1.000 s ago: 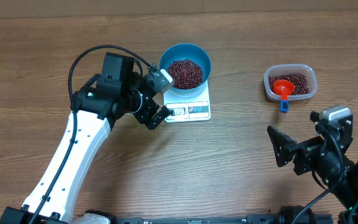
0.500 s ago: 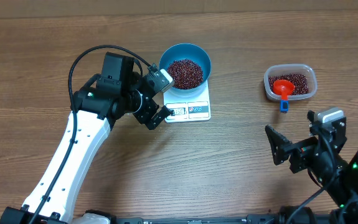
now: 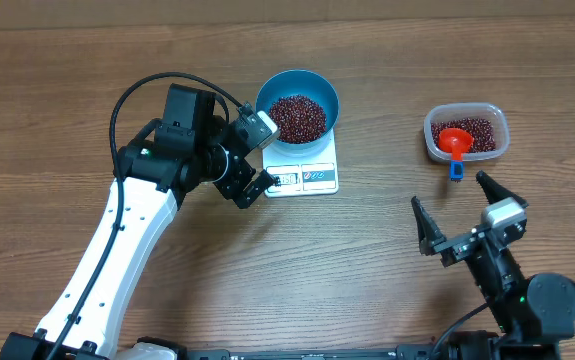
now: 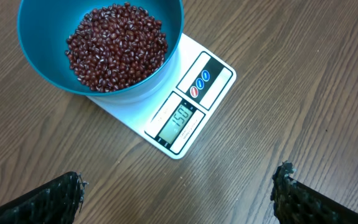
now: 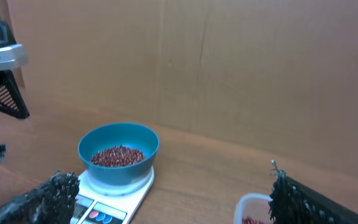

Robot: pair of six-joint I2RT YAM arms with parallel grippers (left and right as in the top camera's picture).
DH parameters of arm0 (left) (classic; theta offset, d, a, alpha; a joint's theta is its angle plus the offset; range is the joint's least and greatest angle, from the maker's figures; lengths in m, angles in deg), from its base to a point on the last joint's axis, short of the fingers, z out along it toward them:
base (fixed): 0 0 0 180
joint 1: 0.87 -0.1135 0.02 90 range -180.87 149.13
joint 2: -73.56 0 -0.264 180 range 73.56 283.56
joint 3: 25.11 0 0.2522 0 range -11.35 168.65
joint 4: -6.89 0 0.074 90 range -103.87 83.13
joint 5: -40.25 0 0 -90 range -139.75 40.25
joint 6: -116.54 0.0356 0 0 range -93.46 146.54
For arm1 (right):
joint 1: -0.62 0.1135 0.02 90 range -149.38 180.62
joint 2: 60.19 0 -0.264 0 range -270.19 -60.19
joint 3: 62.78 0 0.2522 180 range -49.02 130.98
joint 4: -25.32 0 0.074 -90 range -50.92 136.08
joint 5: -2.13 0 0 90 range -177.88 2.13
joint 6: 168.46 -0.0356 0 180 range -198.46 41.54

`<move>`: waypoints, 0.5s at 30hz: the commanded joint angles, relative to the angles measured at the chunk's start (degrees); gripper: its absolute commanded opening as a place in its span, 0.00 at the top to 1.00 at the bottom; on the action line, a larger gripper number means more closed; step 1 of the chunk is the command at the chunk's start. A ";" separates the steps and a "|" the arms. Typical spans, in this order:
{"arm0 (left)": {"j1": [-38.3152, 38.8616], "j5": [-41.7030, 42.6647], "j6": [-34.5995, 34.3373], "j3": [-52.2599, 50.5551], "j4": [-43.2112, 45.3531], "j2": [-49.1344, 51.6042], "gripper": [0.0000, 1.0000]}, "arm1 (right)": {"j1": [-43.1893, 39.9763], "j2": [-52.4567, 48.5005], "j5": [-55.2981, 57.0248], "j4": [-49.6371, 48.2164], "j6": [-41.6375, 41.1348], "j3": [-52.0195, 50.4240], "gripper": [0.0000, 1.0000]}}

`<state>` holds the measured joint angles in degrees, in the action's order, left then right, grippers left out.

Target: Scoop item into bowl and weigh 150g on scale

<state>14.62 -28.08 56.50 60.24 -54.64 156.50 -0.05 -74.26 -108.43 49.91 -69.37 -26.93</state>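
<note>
The scale's display (image 4: pixel 180 118) shows dark digits that read 150 in the left wrist view. A line of small print beside the display is too fine to make out. Next to it, a black-framed panel holds two blue round buttons (image 4: pixel 202 79) and one red one, each crossed by a white mark; no wording on them is legible.

The scale (image 4: pixel 219 67) is a flat white rectangle lying on the wooden table (image 3: pixel 367 270), with the display and buttons along its near edge in the overhead view. The bowl (image 4: pixel 42 74) is round, deep and bright blue. It sits on the far part of the scale and overhangs its edges, leaving the display and buttons uncovered. The beans (image 4: pixel 116 43) are small, glossy and dark red-brown, some with a pale fleck, and they lie in a loose heap across the bottom of the bowl, well below the rim.

The left gripper (image 4: pixel 179 186) hangs just beside the scale's near left corner, its fingers spread wide and grasping nothing. The right gripper (image 3: pixel 448 190) is well apart from the scale, near the right front of the table, its fingers likewise spread and empty.

Beyond it stands a clear tub (image 3: pixel 497 115) with more beans inside. A red scoop (image 3: pixel 455 140) rests in it, its blue handle (image 3: pixel 456 171) hanging over the near rim.
</note>
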 commanded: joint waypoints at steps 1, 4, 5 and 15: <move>-0.09 0.20 -0.81 -0.24 0.00 0.22 0.00 | 0.35 3.56 1.14 -4.46 -2.80 -5.07 0.00; -0.09 0.20 -0.81 -0.24 0.02 0.22 0.01 | 0.35 6.56 4.02 -9.25 -6.45 -9.75 0.00; -0.09 0.20 -0.81 -0.24 0.00 0.22 0.00 | 0.42 7.17 4.35 -10.40 -6.56 -10.82 0.00; -0.09 0.22 -0.81 -0.24 0.00 0.22 0.00 | 4.04 10.93 8.57 -13.99 -6.27 -18.40 0.00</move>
<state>14.62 -28.08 56.50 60.24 -54.64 156.50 3.47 -64.38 -102.03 36.42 -75.08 -43.78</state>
